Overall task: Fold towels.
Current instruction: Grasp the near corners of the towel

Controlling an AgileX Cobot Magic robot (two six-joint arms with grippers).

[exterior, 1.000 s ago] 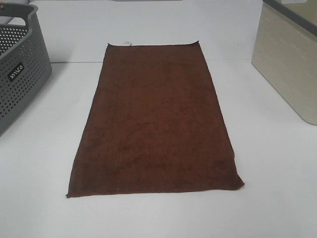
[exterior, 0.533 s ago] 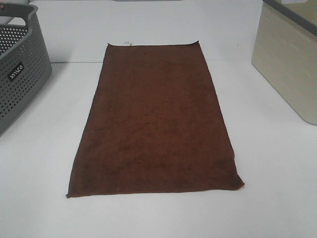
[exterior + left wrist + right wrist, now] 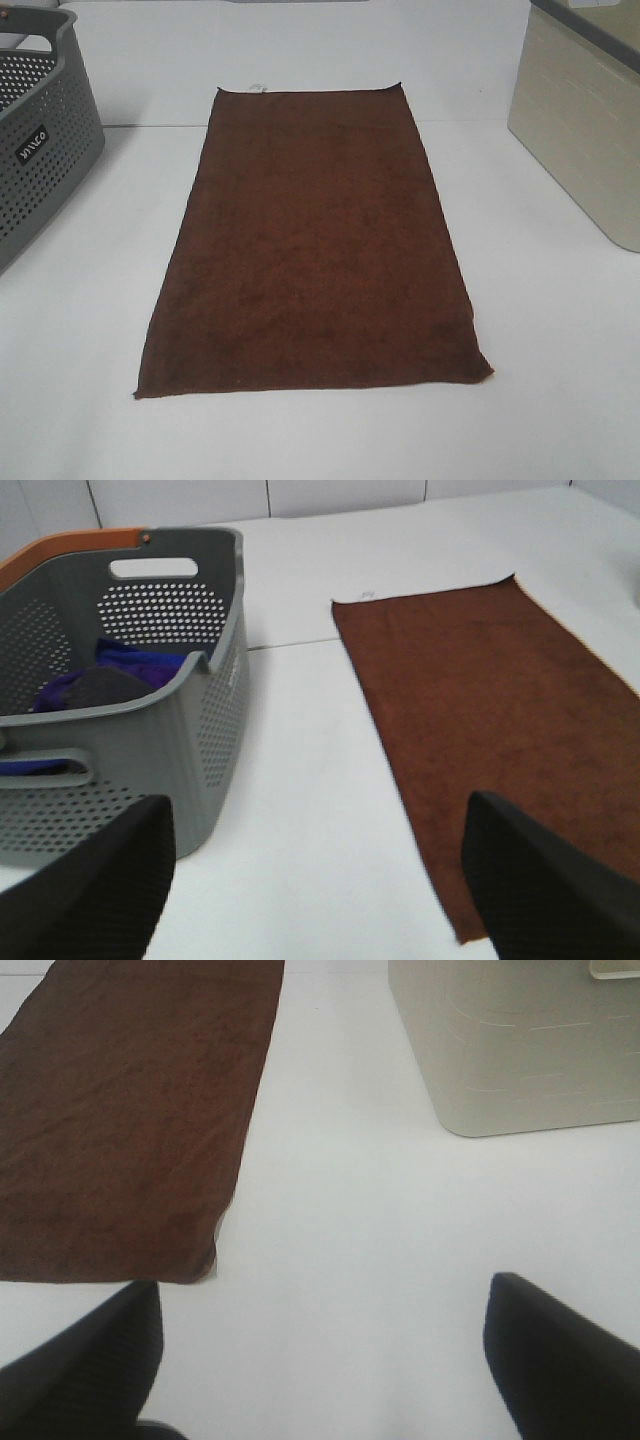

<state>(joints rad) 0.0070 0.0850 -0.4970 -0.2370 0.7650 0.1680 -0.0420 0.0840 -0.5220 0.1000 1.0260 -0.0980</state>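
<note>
Left tool [image 3: 318,880] and right tool [image 3: 320,1350] hang spread and empty above the desk [image 3: 90,350], where the brown towel [image 3: 315,240] lies flat beside the grey basket [image 3: 40,150]; no fold appears made yet.

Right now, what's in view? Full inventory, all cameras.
towel: one, dark reddish-brown, spread flat mid-table, unfolded
tag: one, white, on the towel's far short edge
basket: one, grey perforated, left of the towel
cloth: purple-blue, inside the basket; count unclear
orange rim: one, behind the basket; what it belongs to is unclear
bin: one, beige with grey top, right of the towel
table: one, white, under everything
left end effector: one, black, open, empty, between basket and towel
right end effector: one, black, open, empty, by the towel's near right corner
</note>
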